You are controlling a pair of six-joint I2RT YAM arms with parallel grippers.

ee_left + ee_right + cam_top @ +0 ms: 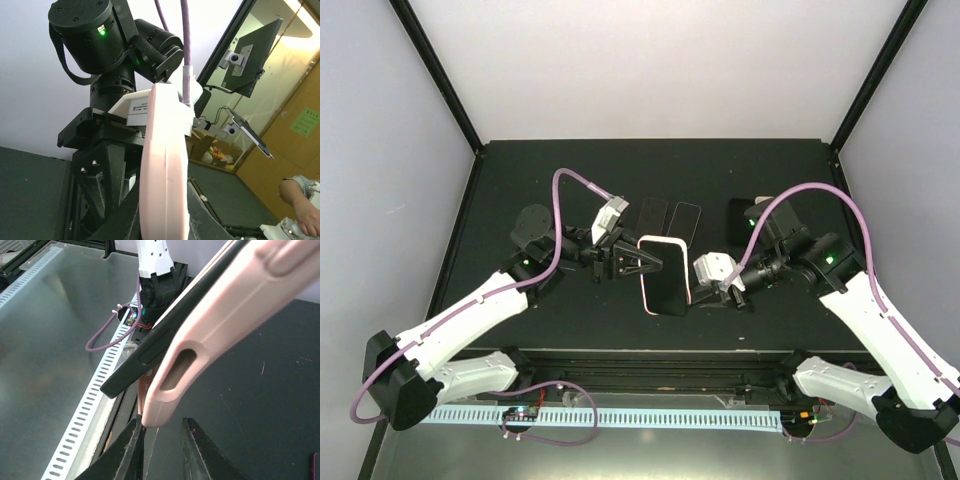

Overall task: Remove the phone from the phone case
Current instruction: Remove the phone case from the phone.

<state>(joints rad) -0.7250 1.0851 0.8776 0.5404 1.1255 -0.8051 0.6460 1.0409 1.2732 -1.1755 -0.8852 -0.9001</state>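
The phone case (663, 275) is pink with a black phone in it, and it is held off the black table between both arms. My left gripper (632, 265) is shut on its left long edge. In the left wrist view the case's pink rim (165, 165) stands edge-on between my dark fingers (117, 222). My right gripper (700, 288) is at the case's lower right corner. In the right wrist view its jaws (162, 427) stand apart, and the pink corner (160, 410) touches only the left finger (131, 450). There the black phone (142, 362) has lifted out of the case (225, 315) at that corner.
Two dark flat slabs (652, 214) (686, 220) lie on the table just behind the case. A black object (745, 216) lies at the back right under the right arm's cable. A perforated white rail (85, 415) runs along the table's near edge.
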